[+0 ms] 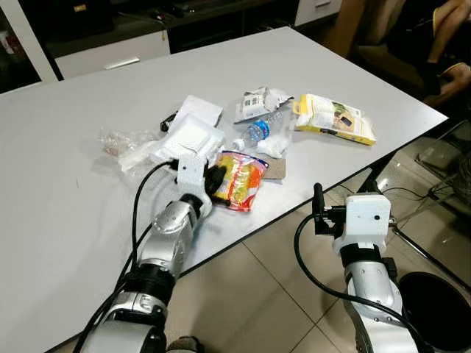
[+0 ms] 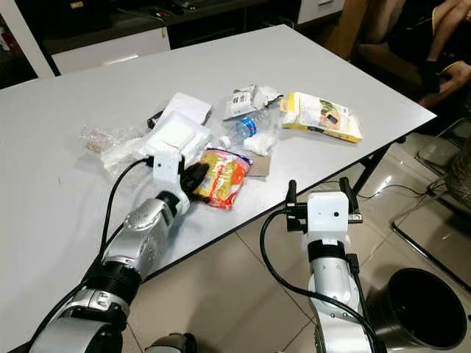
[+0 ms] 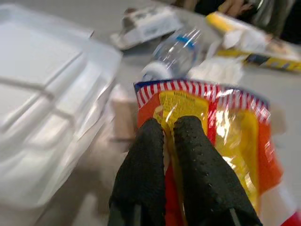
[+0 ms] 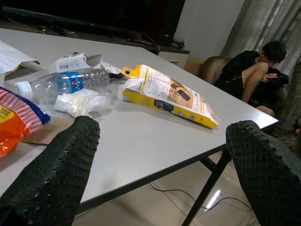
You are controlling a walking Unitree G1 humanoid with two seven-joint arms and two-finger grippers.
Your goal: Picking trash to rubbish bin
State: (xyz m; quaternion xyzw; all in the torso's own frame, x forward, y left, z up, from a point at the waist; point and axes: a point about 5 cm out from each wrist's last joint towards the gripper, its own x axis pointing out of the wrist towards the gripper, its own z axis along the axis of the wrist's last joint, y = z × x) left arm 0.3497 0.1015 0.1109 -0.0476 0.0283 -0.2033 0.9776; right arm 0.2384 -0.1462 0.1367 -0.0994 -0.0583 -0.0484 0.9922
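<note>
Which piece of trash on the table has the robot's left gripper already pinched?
The orange and yellow snack packet near the table's front edge; the left gripper is shut on its end. The yellow box, water bottle and other litter lie untouched.

A white tabletop [image 1: 66, 184] spreads across the scene from the near left to the far right, standing on a floor of pale tiles [image 1: 250, 294] that shows at the near right. Beyond its far right corner a person [image 4: 256, 75] in dark clothing sits curled in a brown armchair [image 4: 211, 70], with grey curtains [image 4: 263, 23] behind. Along the far side runs a low dark cabinet with white drawer fronts [image 1: 110, 55], and thin black cables [image 1: 412, 198] trail over the floor at the right beneath the tabletop's edge.
</note>
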